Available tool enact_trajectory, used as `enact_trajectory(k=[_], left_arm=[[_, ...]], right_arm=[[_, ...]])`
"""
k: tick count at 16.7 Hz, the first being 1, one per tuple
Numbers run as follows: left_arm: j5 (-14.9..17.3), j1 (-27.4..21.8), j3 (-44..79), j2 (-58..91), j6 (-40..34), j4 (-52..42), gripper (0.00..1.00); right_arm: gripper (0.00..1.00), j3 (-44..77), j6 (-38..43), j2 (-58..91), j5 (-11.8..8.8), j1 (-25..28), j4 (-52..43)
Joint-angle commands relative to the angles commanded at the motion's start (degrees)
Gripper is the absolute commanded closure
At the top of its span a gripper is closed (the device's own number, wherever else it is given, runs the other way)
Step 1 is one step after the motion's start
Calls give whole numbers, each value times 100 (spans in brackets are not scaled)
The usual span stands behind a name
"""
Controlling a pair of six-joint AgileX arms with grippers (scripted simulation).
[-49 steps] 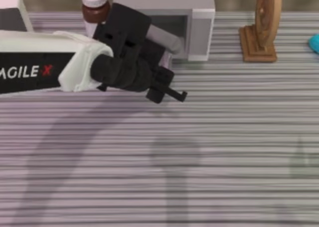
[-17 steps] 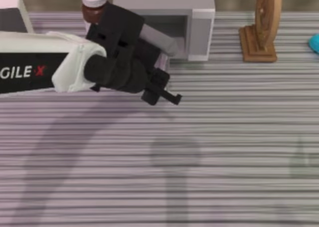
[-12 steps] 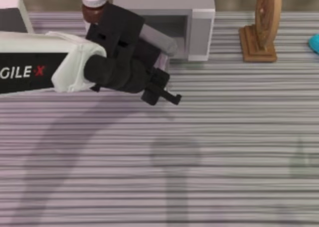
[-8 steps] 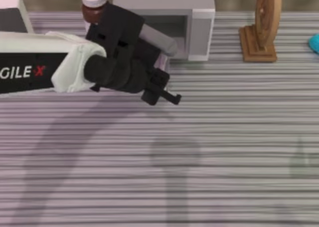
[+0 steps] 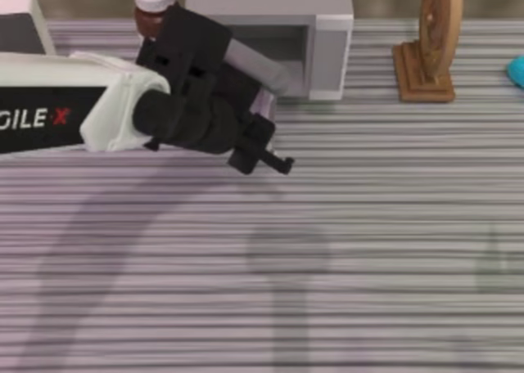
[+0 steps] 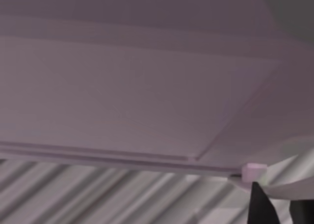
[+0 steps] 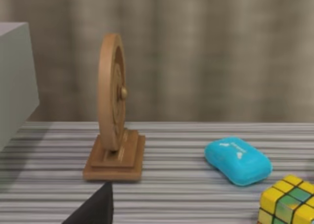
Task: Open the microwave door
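Standing at the far edge of the striped counter (image 5: 368, 250), the microwave (image 5: 278, 17) has its microwave door (image 5: 258, 66) swung partly outward — the left claw (image 5: 274, 159) at the door's free edge, finger spread indiscernible. Bare counter lies nearer the camera; a wooden wheel stand (image 5: 430, 50) sits rightward.

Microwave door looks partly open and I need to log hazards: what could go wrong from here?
The left gripper sits at the edge of the microwave door, with little of the handle in view, so its hold could slip. The left arm's wrist is close to the brown jar beside the microwave; swinging the door wider might knock it.
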Motion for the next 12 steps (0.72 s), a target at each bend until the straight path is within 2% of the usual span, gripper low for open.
enact_trajectory(k=[3,12], left_arm=[[98,80,-52,-41,162,-14,100],[99,80,-53,-41,164,-15,100]], right_arm=[[0,0,0,0,0,0,0],[0,0,0,0,0,0,0]])
